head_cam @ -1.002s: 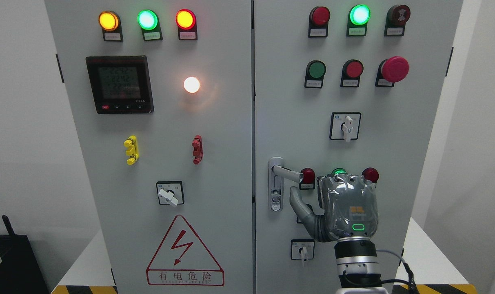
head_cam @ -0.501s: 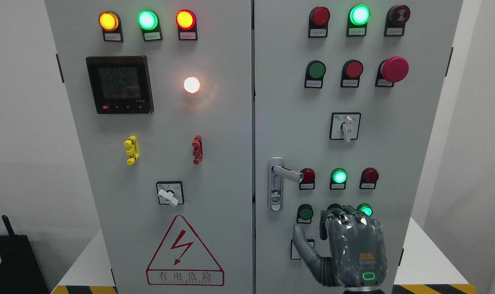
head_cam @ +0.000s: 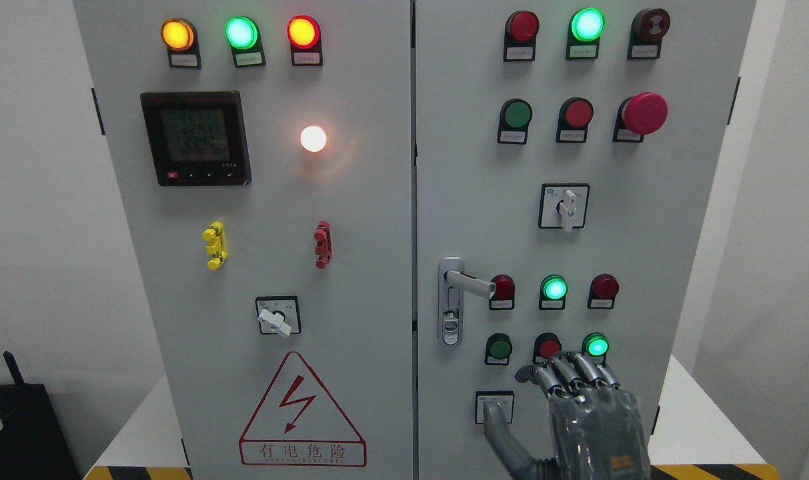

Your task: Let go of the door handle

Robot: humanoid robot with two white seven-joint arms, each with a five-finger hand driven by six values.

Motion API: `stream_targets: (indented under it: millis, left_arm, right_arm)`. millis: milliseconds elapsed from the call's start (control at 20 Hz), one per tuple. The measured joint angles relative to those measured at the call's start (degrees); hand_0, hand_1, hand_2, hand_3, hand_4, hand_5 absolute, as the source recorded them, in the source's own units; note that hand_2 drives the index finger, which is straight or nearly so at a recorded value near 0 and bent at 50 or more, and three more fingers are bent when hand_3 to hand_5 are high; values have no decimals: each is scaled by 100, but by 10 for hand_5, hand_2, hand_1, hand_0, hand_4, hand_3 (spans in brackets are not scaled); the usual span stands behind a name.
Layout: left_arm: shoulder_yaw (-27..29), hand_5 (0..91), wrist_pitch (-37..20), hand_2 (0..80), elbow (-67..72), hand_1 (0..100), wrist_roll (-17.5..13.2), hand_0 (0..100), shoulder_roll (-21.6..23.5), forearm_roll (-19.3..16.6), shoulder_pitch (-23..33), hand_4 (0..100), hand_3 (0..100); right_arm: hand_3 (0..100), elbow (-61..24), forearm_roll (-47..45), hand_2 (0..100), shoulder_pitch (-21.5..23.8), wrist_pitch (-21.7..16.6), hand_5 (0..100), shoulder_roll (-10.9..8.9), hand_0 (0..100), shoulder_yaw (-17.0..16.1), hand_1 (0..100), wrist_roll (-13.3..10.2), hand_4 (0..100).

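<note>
Up and to the left of the hand, the door handle (head_cam: pixel 469 283) was seen bare on the right cabinet door (head_cam: pixel 617 220), its lever pointing out to the right, with nothing touching it. Just above the fingers (head_cam: pixel 571 370) sat the lower row of buttons (head_cam: pixel 549 347). The right hand (head_cam: pixel 581 417) had been drawn back over the last second from a spot just beside the lever to the bottom edge of the view, well apart from it. Its fingers were relaxed and slightly curled, its thumb spread out to the left, and nothing was held. The release was judged complete, with only the arm's withdrawal left. No left hand was seen.
</note>
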Motion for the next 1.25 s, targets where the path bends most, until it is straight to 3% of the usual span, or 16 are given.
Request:
stream_targets:
  millis: [501, 1252]
  left_arm:
    - [0, 0, 0, 0, 0, 389, 0, 120, 0, 0, 0, 0, 0]
    - [0, 0, 3, 0, 0, 389, 0, 120, 0, 0, 0, 0, 0]
  right_arm:
    - [0, -165, -116, 0, -212, -10, 0, 18, 372, -188, 107, 51, 0]
    - [18, -328, -234, 0, -59, -63, 0, 23, 375, -294, 111, 20, 0]
